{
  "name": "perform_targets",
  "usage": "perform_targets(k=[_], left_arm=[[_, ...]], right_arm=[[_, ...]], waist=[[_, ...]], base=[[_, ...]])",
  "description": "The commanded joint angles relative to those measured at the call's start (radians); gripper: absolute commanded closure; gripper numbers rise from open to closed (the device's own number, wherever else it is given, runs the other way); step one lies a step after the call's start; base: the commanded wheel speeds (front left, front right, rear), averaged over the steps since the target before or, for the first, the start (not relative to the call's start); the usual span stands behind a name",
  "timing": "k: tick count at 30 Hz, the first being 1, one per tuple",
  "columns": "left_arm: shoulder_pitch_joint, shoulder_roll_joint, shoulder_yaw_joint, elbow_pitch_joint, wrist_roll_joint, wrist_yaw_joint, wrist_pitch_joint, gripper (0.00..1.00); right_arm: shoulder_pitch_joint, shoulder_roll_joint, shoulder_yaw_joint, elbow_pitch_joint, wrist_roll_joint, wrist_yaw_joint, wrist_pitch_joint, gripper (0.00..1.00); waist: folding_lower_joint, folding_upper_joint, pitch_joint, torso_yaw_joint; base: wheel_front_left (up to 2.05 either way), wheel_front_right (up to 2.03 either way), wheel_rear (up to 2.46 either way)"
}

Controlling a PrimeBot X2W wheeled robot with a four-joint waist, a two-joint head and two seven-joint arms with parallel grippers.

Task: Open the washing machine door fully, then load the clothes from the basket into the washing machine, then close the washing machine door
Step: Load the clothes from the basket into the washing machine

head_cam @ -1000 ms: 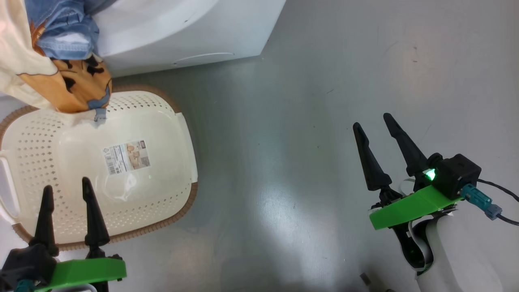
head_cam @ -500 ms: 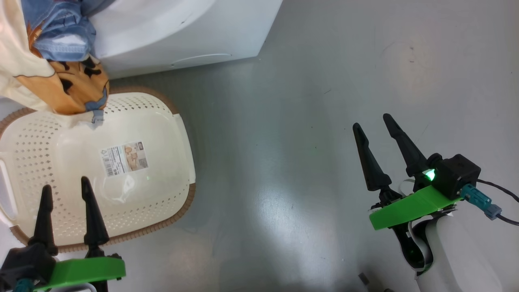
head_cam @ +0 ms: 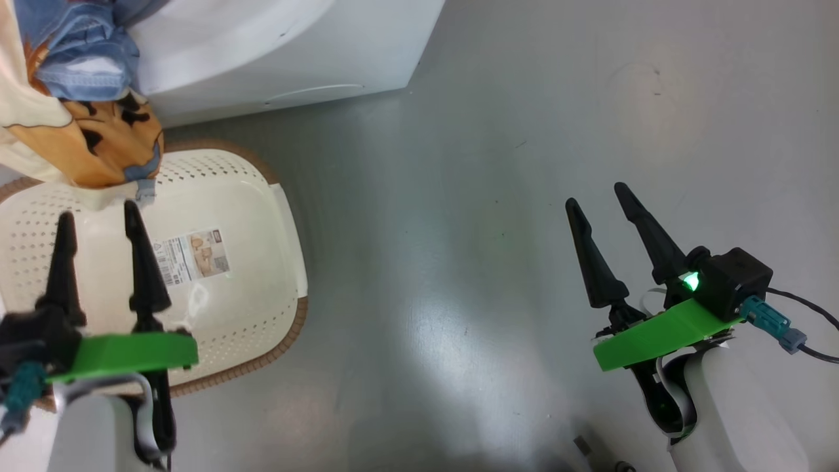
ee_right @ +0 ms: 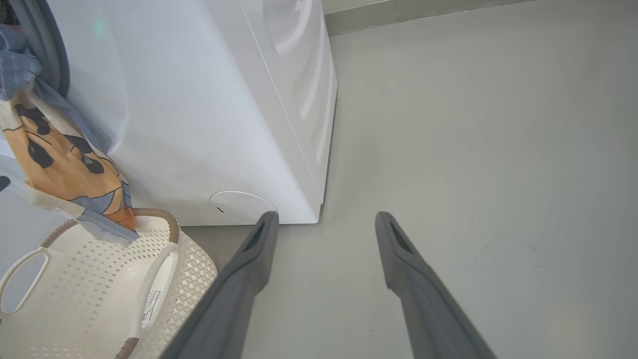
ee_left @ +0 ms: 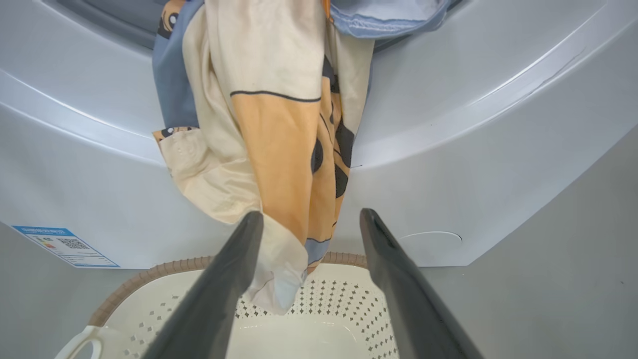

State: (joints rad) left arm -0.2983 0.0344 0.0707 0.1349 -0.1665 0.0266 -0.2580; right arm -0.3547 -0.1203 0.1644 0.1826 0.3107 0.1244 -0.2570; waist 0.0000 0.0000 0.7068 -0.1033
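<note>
Soft, light, limp clothes (ee_left: pixel 279 149) dangling from the washing machine (ee_left: pixel 473 124); best pinched mid-fold by the released, empty left hand (ee_left: pixel 310 214).

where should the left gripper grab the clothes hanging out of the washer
Probably the lower hanging fold of the clothes, cream and orange, where it dangles free over the basket. Come straight at the washer front with the open left gripper: its fingers stand either side of that fold, and higher up the cloth lies against the panel.
</note>
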Motion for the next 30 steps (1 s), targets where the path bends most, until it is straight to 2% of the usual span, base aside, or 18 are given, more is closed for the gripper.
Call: perform_targets(k=[1,19,30], left_arm=[[-0.011,0.016,0.037,0.001,0.009,-0.009,-0.004,0.00],[-0.242,0.023,0.120,0.258,0.011,-0.065,-0.004,0.00],[-0.381,0.060,0.159,0.412,0.022,-0.088,-0.004,0.00]], right_arm=[[0.015,0.005,0.022,-0.017,0.005,0.006,-0.005,0.00],[0.018,0.012,0.011,-0.025,0.003,0.006,-0.005,0.00],[0.014,0.013,0.008,-0.029,0.004,0.006,-0.005,0.00]], waist=[[0.0000,0.0000,0.003,-0.004],[0.0000,0.0000,0.035,-0.019],[0.0000,0.0000,0.068,-0.026]], base=[[0.00,0.00,0.00],[0.00,0.00,0.00],[0.00,0.00,0.00]])
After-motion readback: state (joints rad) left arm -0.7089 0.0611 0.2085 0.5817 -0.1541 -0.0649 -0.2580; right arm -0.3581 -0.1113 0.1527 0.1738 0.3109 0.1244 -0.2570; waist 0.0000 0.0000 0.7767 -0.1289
